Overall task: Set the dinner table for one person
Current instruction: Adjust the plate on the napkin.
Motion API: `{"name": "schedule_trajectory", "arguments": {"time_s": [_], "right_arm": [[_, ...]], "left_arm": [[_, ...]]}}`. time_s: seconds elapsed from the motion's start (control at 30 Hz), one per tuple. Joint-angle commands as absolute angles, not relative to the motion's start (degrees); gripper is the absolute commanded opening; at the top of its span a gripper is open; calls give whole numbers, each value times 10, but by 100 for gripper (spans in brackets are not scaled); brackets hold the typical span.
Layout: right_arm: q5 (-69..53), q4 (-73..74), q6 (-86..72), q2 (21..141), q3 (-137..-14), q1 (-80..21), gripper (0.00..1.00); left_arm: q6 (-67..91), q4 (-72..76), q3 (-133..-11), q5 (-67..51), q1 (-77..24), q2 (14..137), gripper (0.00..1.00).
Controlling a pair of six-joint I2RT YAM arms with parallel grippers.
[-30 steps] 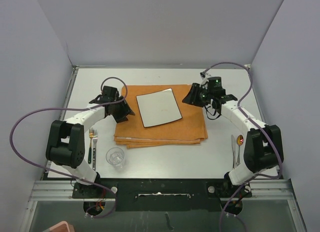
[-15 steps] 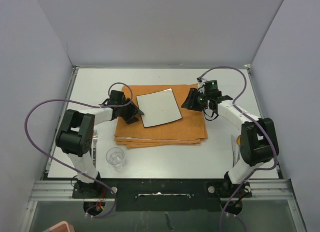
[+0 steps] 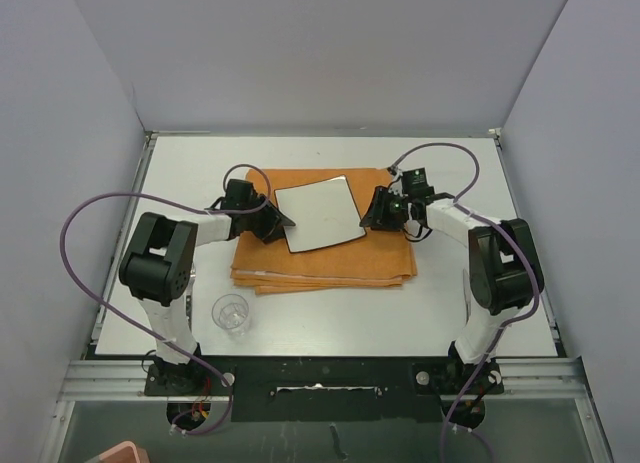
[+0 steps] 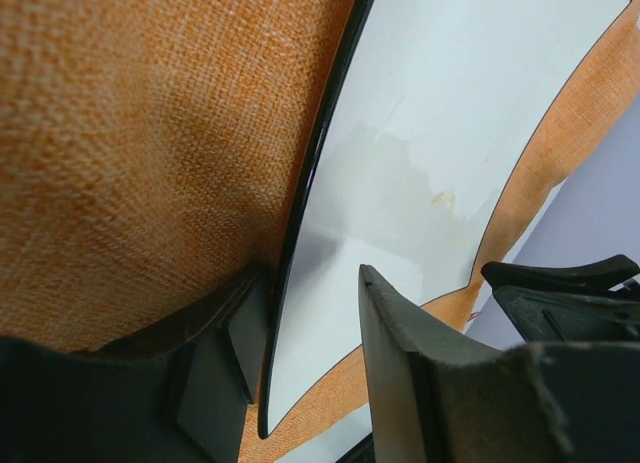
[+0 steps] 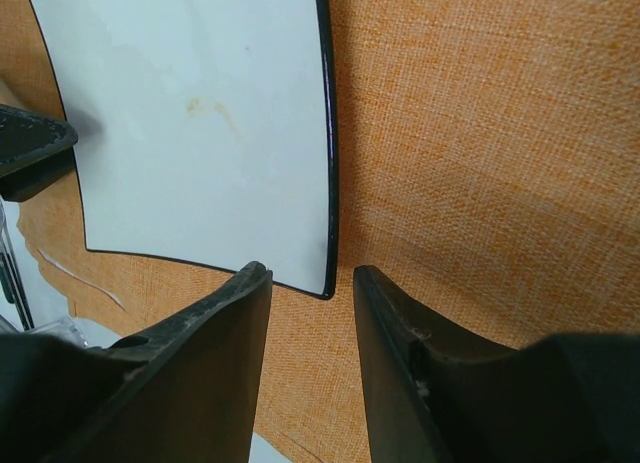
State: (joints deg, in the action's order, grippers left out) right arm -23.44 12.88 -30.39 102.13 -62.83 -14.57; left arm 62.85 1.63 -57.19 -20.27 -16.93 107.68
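Left wrist: plate (image 4: 420,183) placement is in hand; its rims are bracketed by the left hand (image 4: 308,283) and right hand (image 5: 311,271), both spread; pinching seems needed next.

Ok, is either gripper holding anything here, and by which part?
Nothing is held yet: the left gripper straddles the plate's left edge, the right gripper its right edge, both open.

Folded orange cloth mat (image 3: 330,258) lay mid-scene, coarse weave, stacked layers showing along its 6 o'clock edge. Square white plate (image 3: 318,214) with thin black rim sat on the mat, toward the mat's 12 o'clock side, turned slightly off square. Faint yellowish smear on its face. Clear glass (image 3: 232,313) stood upright at 7 o'clock from the mat, apart from it. Pink object (image 3: 118,451) at far 7 o'clock, cut off by frame.
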Motion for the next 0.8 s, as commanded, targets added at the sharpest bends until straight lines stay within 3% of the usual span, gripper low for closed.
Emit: {"name": "schedule_trajectory", "arguments": {"time_s": [0.0,0.17,0.23,0.47,0.57,0.67,0.77], "right_arm": [[-254,97,-294,1027,-627,-142,39],[-260,94,-294,1043,-623,-142,38],[-264,92,-293,1049,-622,-142,38],[-265,90,-293,1064,-621,-143,34],[-262,88,-297,1064,-620,-148,22],[-264,89,-294,1063,-623,-156,0],[-265,89,-294,1055,-622,-167,0]], "left_arm": [[633,41,-596,-203,-180,1106,37],[635,41,-609,-208,-180,1111,11],[633,40,-614,-212,-181,1111,6],[624,30,-622,-213,-181,1103,3],[621,27,-621,-217,-179,1101,2],[618,23,-618,-219,-176,1096,2],[614,19,-618,-221,-173,1093,2]]}}
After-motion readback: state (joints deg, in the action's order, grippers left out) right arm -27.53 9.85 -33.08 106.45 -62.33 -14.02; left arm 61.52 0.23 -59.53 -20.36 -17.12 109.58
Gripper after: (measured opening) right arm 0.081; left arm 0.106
